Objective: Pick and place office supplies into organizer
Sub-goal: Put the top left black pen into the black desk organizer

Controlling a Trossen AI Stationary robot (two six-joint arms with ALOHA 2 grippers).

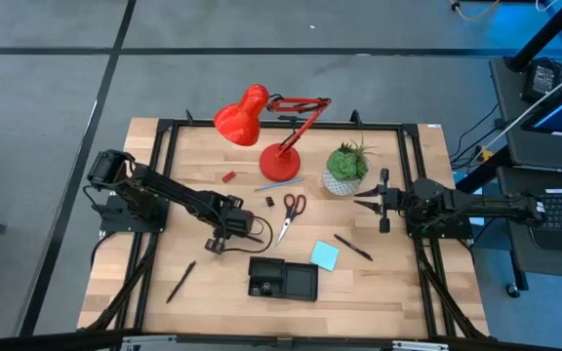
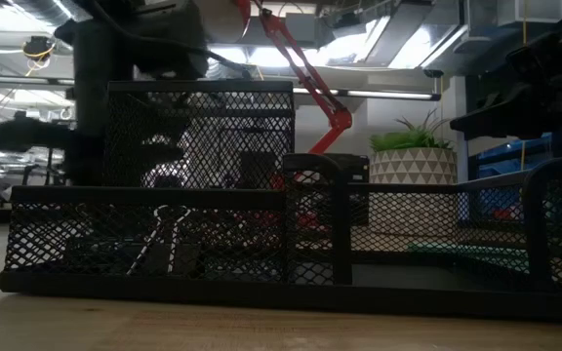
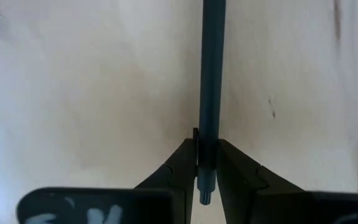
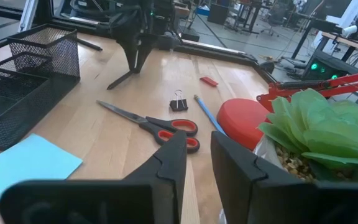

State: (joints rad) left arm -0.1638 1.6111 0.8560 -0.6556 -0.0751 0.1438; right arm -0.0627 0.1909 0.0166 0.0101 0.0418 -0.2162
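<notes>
My left gripper (image 1: pixel 219 237) is over the table's middle left, pointing down, shut on a thin dark pen (image 4: pixel 122 79). My right gripper (image 1: pixel 362 200) waits beside the plant at the right, open by a narrow gap and empty. The black mesh organizer (image 1: pixel 283 278) stands near the front edge; a small clip (image 2: pixel 167 239) lies in its left compartment. Flat on the table lie red-handled scissors (image 1: pixel 291 210), a light blue sticky-note pad (image 1: pixel 325 255), a black clip (image 1: pixel 270 201), a tiny red piece (image 1: pixel 228 176), a blue pen (image 1: pixel 279 184) and two more dark pens (image 1: pixel 181 281) (image 1: pixel 352 247). My left gripper pinches the dark pen near one end (image 3: pixel 207 155) between its two fingers; a short stub shows behind the fingertips. The fingers come from above, pointing down. The pen slants down away from them, its lower tip (image 4: pixel 109 87) at the table top.
A red desk lamp (image 1: pixel 261 122) and a green plant in a white pot (image 1: pixel 344 168) stand at the back. Black frame rails (image 1: pixel 159 166) run along the table's sides. Bare wood lies between my left gripper and the organizer.
</notes>
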